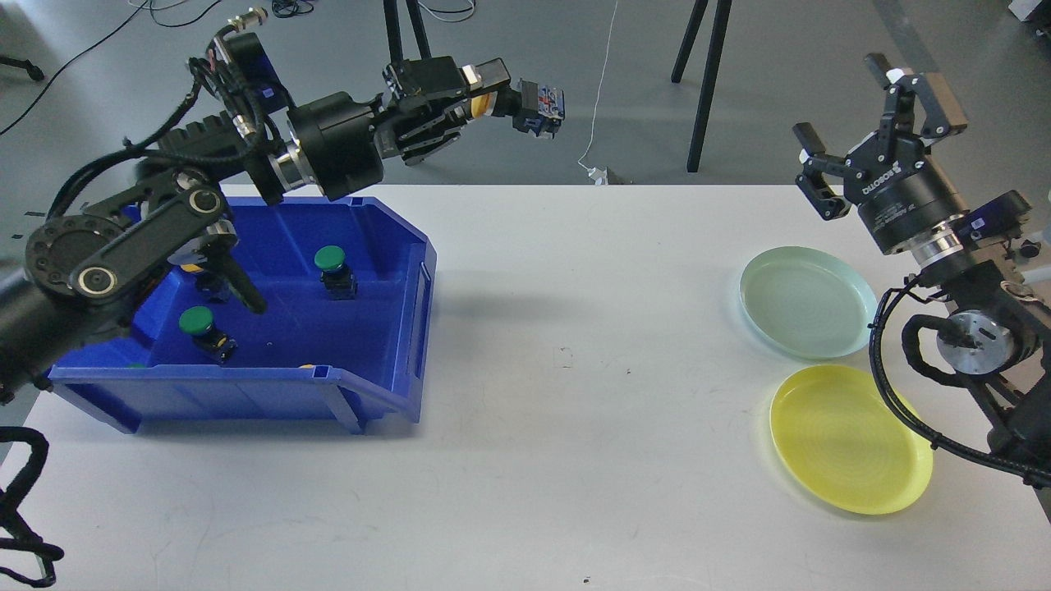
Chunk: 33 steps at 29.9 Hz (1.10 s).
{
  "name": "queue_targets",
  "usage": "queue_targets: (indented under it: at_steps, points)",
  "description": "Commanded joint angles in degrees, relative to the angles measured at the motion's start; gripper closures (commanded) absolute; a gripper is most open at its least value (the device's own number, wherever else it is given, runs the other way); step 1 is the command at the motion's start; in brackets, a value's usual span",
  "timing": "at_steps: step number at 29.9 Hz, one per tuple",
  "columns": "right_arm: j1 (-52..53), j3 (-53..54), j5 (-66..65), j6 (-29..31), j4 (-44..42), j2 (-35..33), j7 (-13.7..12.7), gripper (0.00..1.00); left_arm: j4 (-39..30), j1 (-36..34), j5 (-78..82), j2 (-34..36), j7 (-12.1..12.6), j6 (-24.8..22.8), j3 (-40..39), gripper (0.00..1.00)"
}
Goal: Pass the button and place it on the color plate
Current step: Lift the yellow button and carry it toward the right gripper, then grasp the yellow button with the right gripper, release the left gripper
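A broad white tabletop fills most of the head view. At its left end sits a deep blue plastic bin with an open sloped front. The left arm reaches over the bin's back wall, and the left gripper is raised above the table's far edge, its jaws closed on a yellow-capped push button with a black body, held sideways in the air. On the right side lie two round plates, touching or nearly so: a pale green plate farther back and a yellow plate nearer. Above them the right gripper points upward with its jaws spread wide and holding nothing. Inside the bin stand two green-capped buttons, well apart; what looks like a yellow-capped one, mostly hidden behind the left arm, lies further left.
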Motion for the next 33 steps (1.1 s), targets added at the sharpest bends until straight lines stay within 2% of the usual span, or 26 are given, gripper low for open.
queue_targets:
  at_steps: [1,6,12,23,33]
  points:
    - [-1.6,-2.4,-2.1,-1.0,2.7,1.5,0.1,0.01,0.3,2.6,0.3,-4.2,0.0,0.0,-1.1,0.9]
    - [-0.9,-6.2,-3.6,-3.7,2.7,8.6,0.1,0.01,0.5,3.5,0.3,-6.1,0.0,0.0,-0.4,0.89]
    - [-0.8,-6.6,-4.8,-3.8,3.1,13.9,0.1,0.01,0.8,3.5,0.3,-7.9,0.0,0.0,-0.4,0.89]
    - [-0.7,-8.4,-4.7,-3.6,9.6,14.4,0.1,0.01,1.2,4.2,0.3,-7.9,0.0,0.0,-0.3,0.89]
    - [-0.7,-8.5,-4.7,-3.3,10.5,14.2,0.1,0.01,1.3,4.3,0.3,-7.9,0.0,0.0,-0.3,0.89]
